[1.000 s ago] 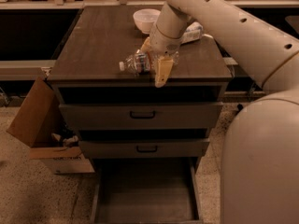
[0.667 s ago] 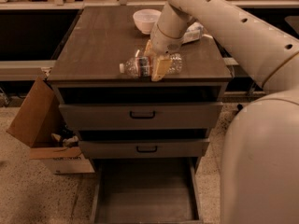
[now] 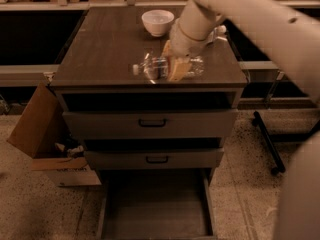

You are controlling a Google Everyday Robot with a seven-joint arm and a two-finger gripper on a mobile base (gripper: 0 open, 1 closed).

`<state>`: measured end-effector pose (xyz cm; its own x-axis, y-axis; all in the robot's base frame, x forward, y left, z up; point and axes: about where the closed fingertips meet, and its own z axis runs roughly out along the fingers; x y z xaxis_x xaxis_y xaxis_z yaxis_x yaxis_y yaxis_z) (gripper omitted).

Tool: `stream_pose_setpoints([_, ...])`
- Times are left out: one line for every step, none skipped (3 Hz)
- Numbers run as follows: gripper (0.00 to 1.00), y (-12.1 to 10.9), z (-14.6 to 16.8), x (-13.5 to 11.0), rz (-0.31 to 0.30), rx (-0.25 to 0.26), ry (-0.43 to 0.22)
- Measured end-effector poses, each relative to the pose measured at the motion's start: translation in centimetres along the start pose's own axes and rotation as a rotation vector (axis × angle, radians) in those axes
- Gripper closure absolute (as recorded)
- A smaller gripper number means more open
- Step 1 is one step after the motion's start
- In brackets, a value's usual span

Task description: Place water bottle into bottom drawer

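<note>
The water bottle point(image 3: 155, 69) is on its side just above the cabinet top, near the front edge, with its white cap pointing left. My gripper point(image 3: 173, 60) is down over the bottle's middle and covers part of it. My gripper holds the bottle just off the wood. The bottom drawer point(image 3: 156, 211) is pulled out at floor level below the two handled drawers, and its tray holds nothing.
A white bowl point(image 3: 157, 21) stands at the back of the cabinet top point(image 3: 100, 49). A pale object point(image 3: 219, 31) is partly hidden behind my arm at the right. An open cardboard box point(image 3: 42, 134) sits on the floor left of the cabinet. A dark leg point(image 3: 267, 141) lies at the right.
My gripper has closed on the bottle's middle. The bottle has moved slightly up and right with my gripper. The view has not shifted, so the cabinet sits in the same place in the picture.
</note>
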<state>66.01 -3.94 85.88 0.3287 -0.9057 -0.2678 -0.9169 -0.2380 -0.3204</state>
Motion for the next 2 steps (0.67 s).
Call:
stream_pose_setpoints([1.00,3.6,-1.8,0.6,0.100,0.020,-0.038])
stream_pose_setpoints([1.00,8.2,-0.8,0.9,0.240,-0.013,-0.108])
